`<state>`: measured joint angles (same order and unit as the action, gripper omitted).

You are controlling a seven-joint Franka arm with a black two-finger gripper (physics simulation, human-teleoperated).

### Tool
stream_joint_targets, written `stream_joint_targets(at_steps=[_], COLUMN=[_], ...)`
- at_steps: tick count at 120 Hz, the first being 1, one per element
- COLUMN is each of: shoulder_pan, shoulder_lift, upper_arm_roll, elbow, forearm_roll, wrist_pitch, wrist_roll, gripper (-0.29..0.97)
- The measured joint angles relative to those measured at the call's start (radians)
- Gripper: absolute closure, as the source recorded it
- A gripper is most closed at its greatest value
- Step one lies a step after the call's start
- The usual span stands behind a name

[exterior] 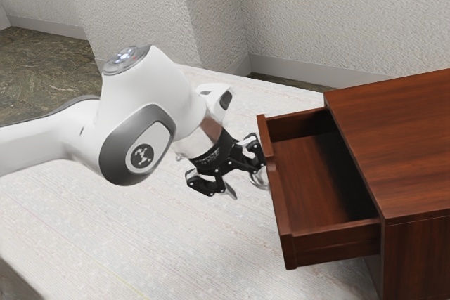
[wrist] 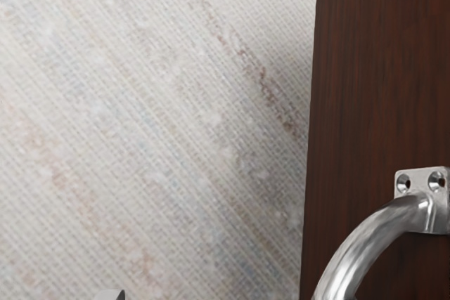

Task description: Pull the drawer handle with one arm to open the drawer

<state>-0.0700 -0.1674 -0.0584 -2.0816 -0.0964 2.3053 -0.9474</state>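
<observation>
Just off the dark-brown wooden drawer's (exterior: 337,240) front, black claw (exterior: 242,170) meets curved silver metal handle (wrist: 365,244), handle lying drawer-ward of it; open/closed, can't tell.

You can't trace the curved brushed-steel drawer handle (wrist: 369,247) whole: close under the black two-finger gripper (exterior: 242,165) it runs off the wrist view's edge, with just one mounting plate in frame. In the exterior view the gripper covers most of it. The dark red-brown wooden cabinet (exterior: 401,131) beyond the gripper is cropped.
</observation>
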Motion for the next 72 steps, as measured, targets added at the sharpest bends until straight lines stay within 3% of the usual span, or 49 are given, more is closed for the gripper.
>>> stream_joint_targets(at_steps=[72], shoulder_pan=[0.024], shoulder_lift=[-0.072], upper_arm_roll=[0.000], elbow=[-0.073], forearm_roll=[0.002], wrist_pitch=[0.000], wrist_roll=[-0.003], gripper=[0.35])
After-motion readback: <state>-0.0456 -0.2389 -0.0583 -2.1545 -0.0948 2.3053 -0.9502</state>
